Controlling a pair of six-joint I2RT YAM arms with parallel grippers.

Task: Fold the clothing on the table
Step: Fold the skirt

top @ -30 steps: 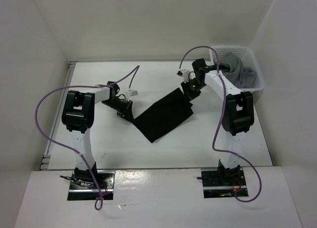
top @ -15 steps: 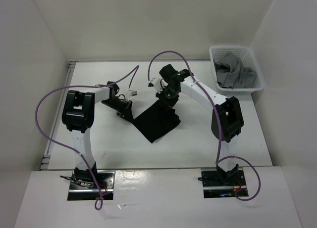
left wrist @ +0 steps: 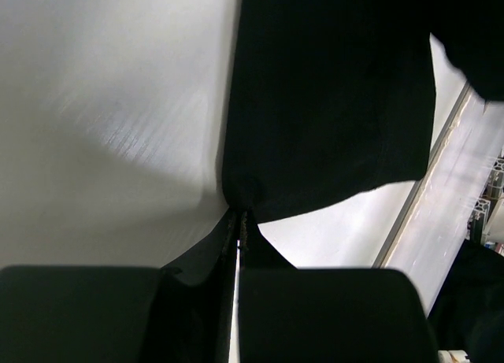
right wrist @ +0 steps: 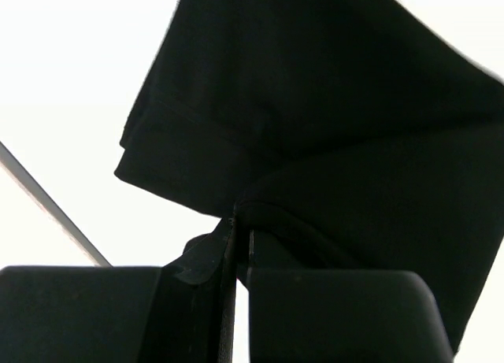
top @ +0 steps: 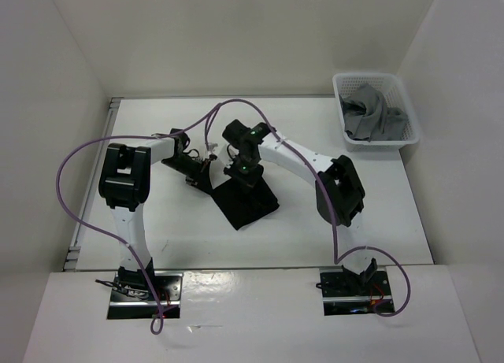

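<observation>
Mid-fold near the middle of the large flat white matte tabletop.
The plain black soft fabric garment lies doubled into a rough rectangle, limp and unshiny, with a stitched hem (clearest from the right wrist). The left gripper and right gripper are each pinched tight on a black edge, near one another. To fold it well, I judge the right should set its edge flush over the left's, cloth kept taut, before letting go.

Quick count: one black garment, one grey garment, one white basket, one bench, two arms, left arm plus right arm, and two purple cables.
</observation>
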